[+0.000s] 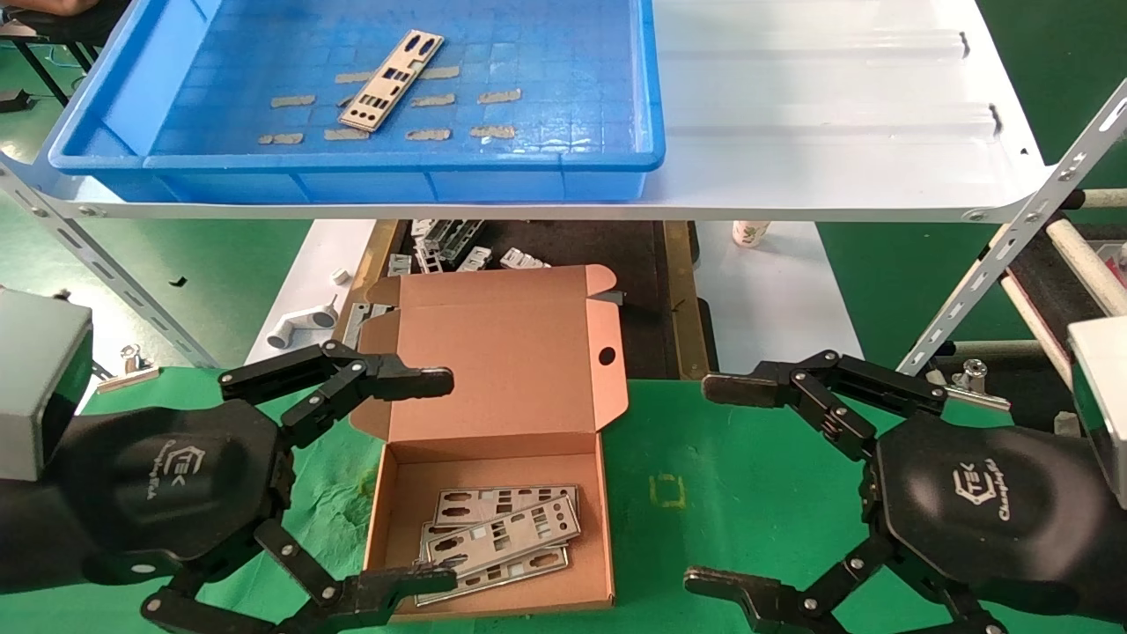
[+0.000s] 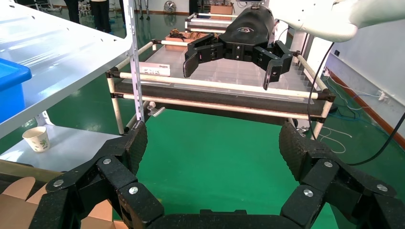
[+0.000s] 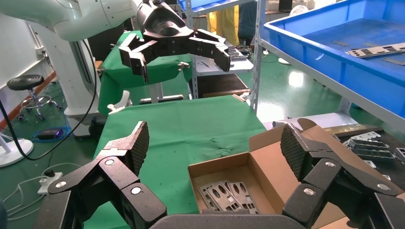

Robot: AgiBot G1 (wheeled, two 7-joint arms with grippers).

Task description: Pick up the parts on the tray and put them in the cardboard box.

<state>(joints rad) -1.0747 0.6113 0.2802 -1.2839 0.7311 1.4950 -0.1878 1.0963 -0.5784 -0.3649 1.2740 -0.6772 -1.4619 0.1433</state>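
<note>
Silver against blue: one part lies flat on the floor of the tray, which sits on the white shelf board above and beyond the cardboard box. We use the box as landmark. It stands open on the green surface, lid hinged back toward the shelf. We count at least three parts stacked inside it, overlapping and slightly fanned; a fourth may lie beneath, but we cannot tell. We count some nine tan tape scraps on the tray floor around the single remaining part.

We see the left claw straddling the box's left side, fingers spread wide and holding nothing. We see the right claw well to the right of the box over bare green surface, fingers likewise apart and empty.

We judge the task nearly complete, with one plate left to fetch. To do this well, we would raise one arm clear of the shelf edge before reaching in, since the tray wall stands between claw and plate. The plate is thin and lies flat on the floor, so we would bring the fingers down across its narrow width and avoid pinching a tape scrap with it. Loose grey brackets beyond the box, under the shelf, are not ours to move.
</note>
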